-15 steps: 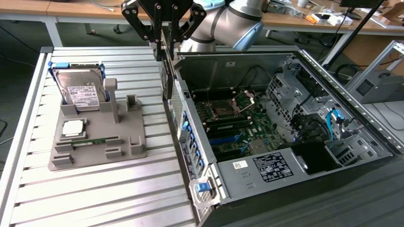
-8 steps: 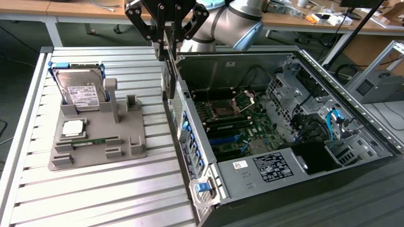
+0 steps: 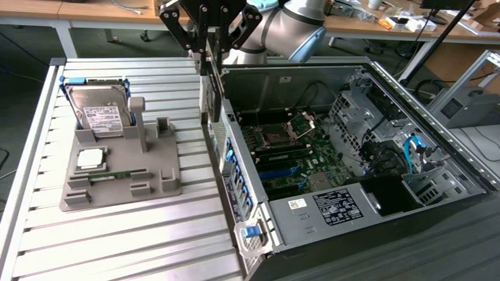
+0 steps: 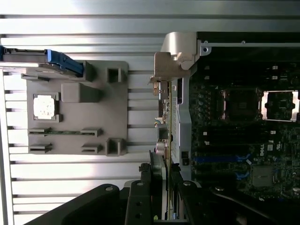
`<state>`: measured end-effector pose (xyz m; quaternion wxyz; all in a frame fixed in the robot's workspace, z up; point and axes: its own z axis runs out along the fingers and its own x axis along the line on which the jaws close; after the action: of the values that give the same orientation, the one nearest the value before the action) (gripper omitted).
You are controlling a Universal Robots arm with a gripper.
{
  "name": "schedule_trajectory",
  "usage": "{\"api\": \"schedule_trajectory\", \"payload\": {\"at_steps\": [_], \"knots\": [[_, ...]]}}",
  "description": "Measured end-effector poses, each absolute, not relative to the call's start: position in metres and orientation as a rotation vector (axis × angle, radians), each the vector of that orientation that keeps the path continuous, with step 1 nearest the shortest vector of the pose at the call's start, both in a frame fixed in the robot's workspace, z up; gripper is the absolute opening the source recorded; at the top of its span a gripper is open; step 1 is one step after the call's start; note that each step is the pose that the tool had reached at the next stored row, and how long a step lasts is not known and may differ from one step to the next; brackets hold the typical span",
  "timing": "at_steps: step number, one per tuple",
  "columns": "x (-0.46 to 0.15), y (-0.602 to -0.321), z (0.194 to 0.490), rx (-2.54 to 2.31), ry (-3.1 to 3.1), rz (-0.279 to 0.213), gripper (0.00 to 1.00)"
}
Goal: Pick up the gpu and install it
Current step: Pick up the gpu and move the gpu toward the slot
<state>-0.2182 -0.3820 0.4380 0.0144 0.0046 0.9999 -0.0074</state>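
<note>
gpu hangs edge-down, clamped in gripper, just beside the rear wall of the open case, on the fixture side. the wall stands between card and board. room over the board is open from above. drive cage, cables and psu crowd the exterior view's right. fixture with upright hard drive blocks the exterior view's left. table slats between fixture and case are free.

gpu faces hidden, edge-on
</note>
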Motion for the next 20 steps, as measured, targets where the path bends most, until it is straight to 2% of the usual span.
{"api": "schedule_trajectory", "payload": {"at_steps": [20], "knots": [[-0.201, -0.382, 0.438, 0.014, 3.112, -0.031, 0.27]]}}
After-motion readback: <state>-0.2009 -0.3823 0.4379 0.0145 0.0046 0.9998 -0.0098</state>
